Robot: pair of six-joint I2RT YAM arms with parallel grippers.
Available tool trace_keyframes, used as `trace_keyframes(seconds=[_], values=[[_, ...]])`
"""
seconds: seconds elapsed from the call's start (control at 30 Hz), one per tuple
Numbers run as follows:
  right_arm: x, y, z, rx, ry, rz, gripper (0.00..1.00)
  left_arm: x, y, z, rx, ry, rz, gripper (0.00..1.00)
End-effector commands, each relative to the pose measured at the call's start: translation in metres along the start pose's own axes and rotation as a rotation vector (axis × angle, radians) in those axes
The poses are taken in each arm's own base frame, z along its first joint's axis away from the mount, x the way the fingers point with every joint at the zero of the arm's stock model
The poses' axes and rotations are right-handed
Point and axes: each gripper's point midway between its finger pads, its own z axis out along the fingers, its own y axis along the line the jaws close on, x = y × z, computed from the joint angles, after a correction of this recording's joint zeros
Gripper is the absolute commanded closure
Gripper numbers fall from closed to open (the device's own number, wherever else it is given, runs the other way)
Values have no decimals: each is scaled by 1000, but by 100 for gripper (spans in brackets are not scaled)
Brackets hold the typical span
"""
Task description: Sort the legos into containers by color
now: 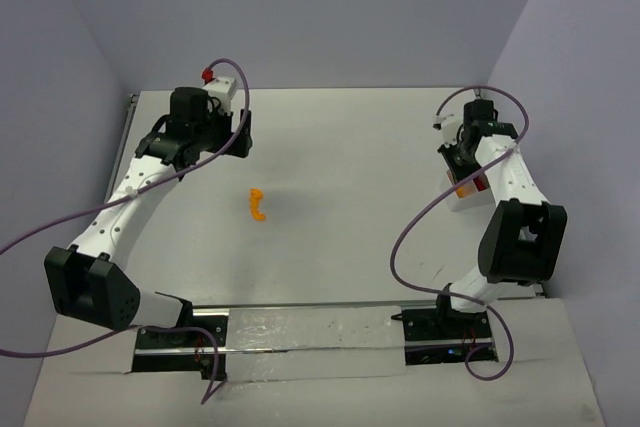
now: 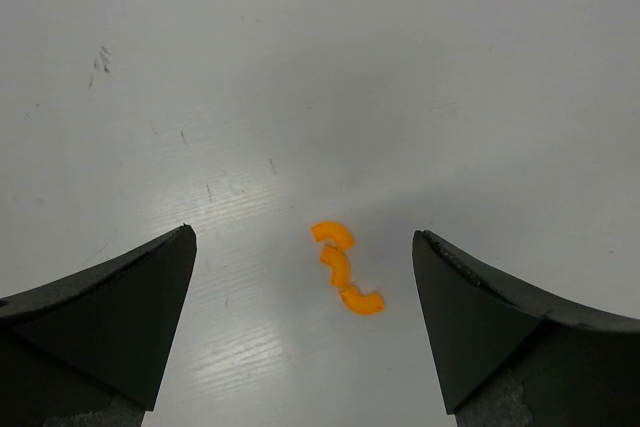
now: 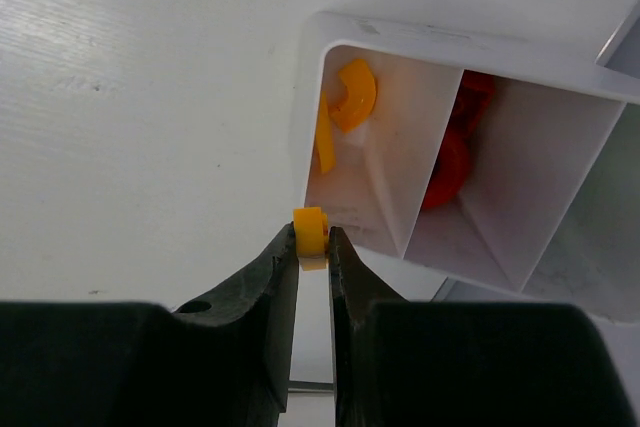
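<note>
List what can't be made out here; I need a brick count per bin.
- Red legos, right wrist: number unclear, the divider wall hides part.
- Containers, right wrist: cut off by the right edge; top view, the right arm covers most of them.
- Loose orange legos, top view: too small to count.

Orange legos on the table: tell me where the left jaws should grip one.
Take the top arc of the chain in the left wrist view: an end piece, so only one neighbour crowds it. All lie flat on the table, so come straight down with the open left jaws and pinch across its narrow band.
</note>
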Motion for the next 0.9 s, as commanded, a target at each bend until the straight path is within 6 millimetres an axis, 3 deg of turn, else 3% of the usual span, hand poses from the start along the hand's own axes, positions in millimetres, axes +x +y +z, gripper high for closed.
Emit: trace_keyframes(seconds=[0.0,0.17,0.37,0.6,0.73,0.87], values=[[-15,-22,9,75,-7,33,100,6,10,3,-46,35,34,1],[-22,-30,17,100,-3,58,94,11,17,9,-87,60,30,1],[-26,-33,20,107,1,76,70,24,17,13,-80,107,43,1],[-29,-36,11,127,-12,76,56,40,19,14,-72,161,89,1],[-40,-30,-8,113,-59,80,50,50,14,11,-37,177,105,2],[-66,1,-47,38,-176,71,35,74,7,15,3,241,97,21]])
